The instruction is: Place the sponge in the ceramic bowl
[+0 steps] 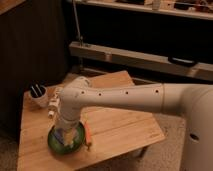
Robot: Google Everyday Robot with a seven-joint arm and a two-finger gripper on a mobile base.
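Observation:
The glossy green ceramic bowl (54,142) sits near the front left of the wooden table (120,127). My white arm reaches down from the right, and the gripper (65,133) is low over the bowl's middle, covering much of it. A small yellowish and blue patch, the sponge (66,138), shows right under the gripper, inside the bowl's rim. Whether the gripper still holds it cannot be told.
A thin orange stick (88,134) lies just right of the bowl. A small white cup (37,94) with dark utensils stands at the table's back left, with a pale tube-like object (52,107) beside it. Dark cabinets and a metal rail stand behind the table.

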